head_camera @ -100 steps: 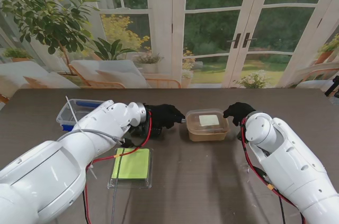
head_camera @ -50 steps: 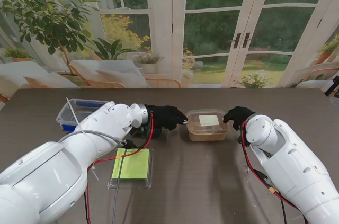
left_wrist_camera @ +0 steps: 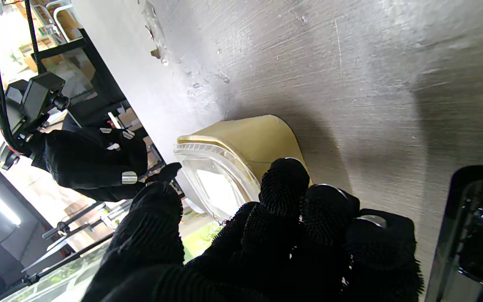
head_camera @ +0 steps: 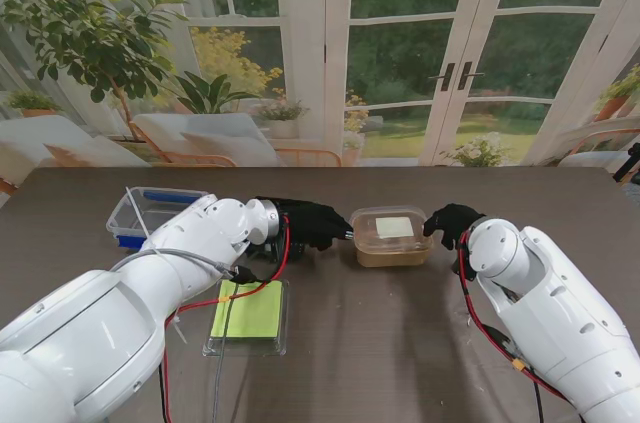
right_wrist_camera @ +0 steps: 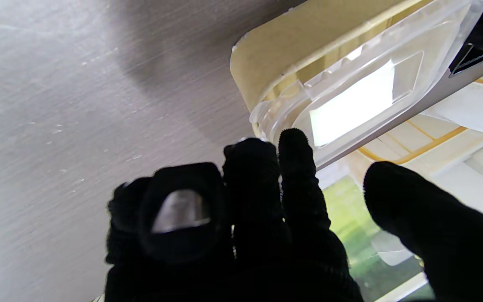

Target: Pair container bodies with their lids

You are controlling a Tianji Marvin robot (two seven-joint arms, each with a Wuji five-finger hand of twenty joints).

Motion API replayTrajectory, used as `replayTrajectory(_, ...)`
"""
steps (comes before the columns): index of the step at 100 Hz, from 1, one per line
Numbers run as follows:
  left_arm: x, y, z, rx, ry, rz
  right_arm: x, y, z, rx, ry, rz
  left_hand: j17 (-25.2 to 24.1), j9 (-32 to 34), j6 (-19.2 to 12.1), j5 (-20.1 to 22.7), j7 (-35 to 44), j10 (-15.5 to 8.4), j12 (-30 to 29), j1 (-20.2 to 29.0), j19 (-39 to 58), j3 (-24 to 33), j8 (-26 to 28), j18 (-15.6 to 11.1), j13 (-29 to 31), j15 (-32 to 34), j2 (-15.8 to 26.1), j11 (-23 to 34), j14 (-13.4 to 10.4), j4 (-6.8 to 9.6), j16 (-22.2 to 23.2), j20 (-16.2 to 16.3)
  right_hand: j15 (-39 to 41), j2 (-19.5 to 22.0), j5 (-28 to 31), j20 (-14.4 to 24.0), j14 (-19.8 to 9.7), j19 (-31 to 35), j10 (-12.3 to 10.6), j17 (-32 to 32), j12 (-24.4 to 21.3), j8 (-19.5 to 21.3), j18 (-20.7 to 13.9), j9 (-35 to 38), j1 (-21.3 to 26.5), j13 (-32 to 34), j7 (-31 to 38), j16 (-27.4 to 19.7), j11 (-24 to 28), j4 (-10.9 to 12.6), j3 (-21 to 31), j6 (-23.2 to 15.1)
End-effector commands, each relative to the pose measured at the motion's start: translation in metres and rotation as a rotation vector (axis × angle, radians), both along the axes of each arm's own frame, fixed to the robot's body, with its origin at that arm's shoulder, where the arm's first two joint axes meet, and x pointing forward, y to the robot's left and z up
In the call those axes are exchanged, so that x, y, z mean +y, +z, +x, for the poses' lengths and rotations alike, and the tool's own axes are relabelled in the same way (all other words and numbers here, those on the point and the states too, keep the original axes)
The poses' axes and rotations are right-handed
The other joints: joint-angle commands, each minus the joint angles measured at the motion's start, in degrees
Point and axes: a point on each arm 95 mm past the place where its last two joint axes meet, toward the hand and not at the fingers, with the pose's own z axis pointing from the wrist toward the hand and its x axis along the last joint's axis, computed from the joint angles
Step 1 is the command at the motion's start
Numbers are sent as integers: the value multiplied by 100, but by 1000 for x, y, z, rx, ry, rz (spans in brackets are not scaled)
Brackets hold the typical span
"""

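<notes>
On the counter [head_camera: 400,333], stand view: tan container [head_camera: 391,237] lidded, mid-counter, left hand [head_camera: 310,222] and right hand [head_camera: 452,223] flanking it.
Left wrist view: fingers [left_wrist_camera: 283,184] together against its wall.
Right wrist view: fingers [right_wrist_camera: 294,147] at the lid [right_wrist_camera: 363,84] rim, thumb apart.

Lidded container [head_camera: 391,235] mid-table [head_camera: 420,343]; left hand [head_camera: 312,222] at its left side, right hand [head_camera: 452,222] at its right; lid [head_camera: 249,313] toward the near-left edge; tub [head_camera: 145,213] far left
</notes>
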Motion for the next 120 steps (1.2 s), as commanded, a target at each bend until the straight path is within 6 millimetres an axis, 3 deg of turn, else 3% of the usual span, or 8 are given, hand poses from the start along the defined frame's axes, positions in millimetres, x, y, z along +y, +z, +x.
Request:
replayTrajectory(1,-4,0,-1,12,-17,2,1,-2,-3,20,9,0,-128,8,-89,93,19,165,-26,82,56,74,23,-279,-24,-82,62,-2,452,-14,-86,-23,117,-17,-26,95,269,64,126,908,-48,-26,84,216,23,177,-7,59,-40,-3,81,-42)
replayTrajectory(120,3,3,2,-25,0,3,3,-6,-10,42,10,-3,-93,40,-74,110,25,159,-14,11,76,193,25,-268,5,-72,29,30,451,-23,-79,-6,102,7,-183,90,286,66,131,908,-47,-18,84,207,4,176,-20,51,-46,8,62,79)
